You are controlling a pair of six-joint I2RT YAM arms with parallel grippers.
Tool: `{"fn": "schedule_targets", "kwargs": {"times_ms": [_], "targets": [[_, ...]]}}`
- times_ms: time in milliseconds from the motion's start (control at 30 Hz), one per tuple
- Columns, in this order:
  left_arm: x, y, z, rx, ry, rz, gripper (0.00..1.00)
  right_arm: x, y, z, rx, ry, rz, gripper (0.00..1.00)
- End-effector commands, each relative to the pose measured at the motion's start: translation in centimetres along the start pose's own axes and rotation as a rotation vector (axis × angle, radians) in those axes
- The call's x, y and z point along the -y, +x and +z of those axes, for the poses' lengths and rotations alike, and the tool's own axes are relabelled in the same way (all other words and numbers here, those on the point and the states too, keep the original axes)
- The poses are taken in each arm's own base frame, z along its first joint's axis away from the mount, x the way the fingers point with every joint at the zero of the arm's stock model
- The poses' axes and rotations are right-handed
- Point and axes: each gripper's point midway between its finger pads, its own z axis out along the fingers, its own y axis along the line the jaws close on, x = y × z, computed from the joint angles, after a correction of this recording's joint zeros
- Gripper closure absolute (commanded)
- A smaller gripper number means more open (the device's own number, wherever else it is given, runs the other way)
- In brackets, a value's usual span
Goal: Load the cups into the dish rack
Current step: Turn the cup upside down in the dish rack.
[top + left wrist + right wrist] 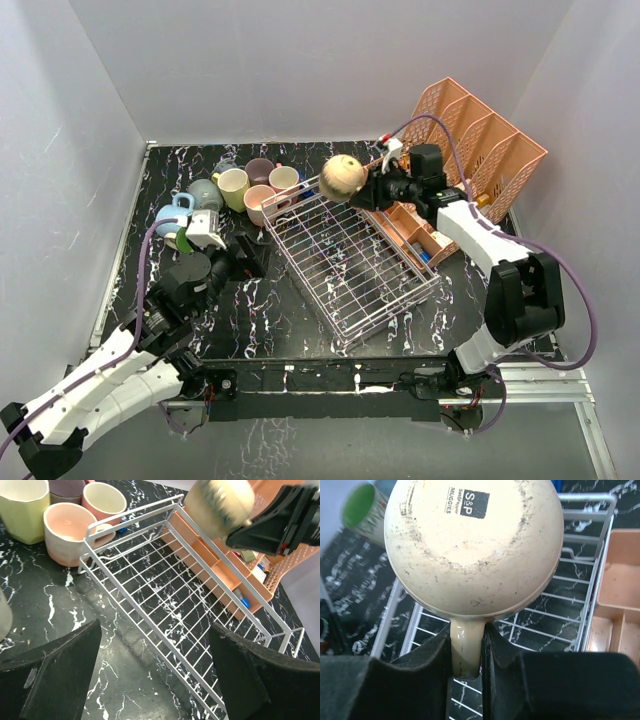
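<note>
one cream mug (342, 177) hangs in the air over the far corner of the rack (350, 265), gripped by the right gripper (365, 188). in the right wrist view the mug (472, 545) lies on its side with its scuffed base and a printed maker's mark towards the camera, and its handle points down into the right gripper (467, 655). both fingers (420, 680) are clenched on that handle, one pad on each side, with the mug body just beyond the fingertips and not touching them. below it show the rack's wires (580, 535), clear of the mug. a salmon tray (615, 605) lies just beside the rack on its right. the rack holds no cups and sits askew on the dark marbled table (260, 320). the other cups stand upright in a cluster just off the rack's far left corner: yellow cup (233, 187), mauve cup (259, 170), two pink cups (260, 203), grey-blue cup (205, 192), light blue cup (172, 218) and a green-lined cup (185, 240). the left gripper (240, 258) hovers high beside the rack's left edge, near the green-lined cup, its fingers (55, 680) spread wide and holding nothing. a salmon organiser (480, 140) stands at the far right.
</note>
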Motion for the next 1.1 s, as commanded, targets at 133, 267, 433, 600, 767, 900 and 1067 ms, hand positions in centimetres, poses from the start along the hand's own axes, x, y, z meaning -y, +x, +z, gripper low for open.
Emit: {"fn": "schedule_targets", "kwargs": {"times_ms": [133,267,433,600,767,900,1067], "targets": [[-2.6,-1.9,-1.8,0.109,-0.095,-0.023,0.13,1.4,-2.4,2.6,-0.003,0.171,-0.301,0.92],[-3.2,-1.8,-2.3,0.135,-0.097,-0.045,0.13,1.8,-1.4,4.1,-0.039,0.233,-0.372,0.92],[-3.4,-1.5,-2.5,0.124,-0.101,-0.044,0.13,2.6,-1.4,5.0,-0.039,0.288,-0.391,0.92],[-3.2,-1.5,-2.3,0.120,-0.099,-0.042,0.13,3.5,-1.8,5.5,-0.010,0.321,-0.394,0.92],[-3.0,-1.4,-2.1,0.117,-0.091,-0.043,0.13,4.6,-1.9,5.8,0.029,0.363,-0.421,0.92],[-2.8,-1.3,-2.0,0.107,-0.086,-0.042,0.13,4.7,-1.4,6.3,0.042,0.344,-0.442,0.90],[-2.5,-1.2,-1.7,0.103,-0.077,-0.048,0.13,5.4,-0.6,7.1,0.020,0.342,-0.432,0.88]]}}
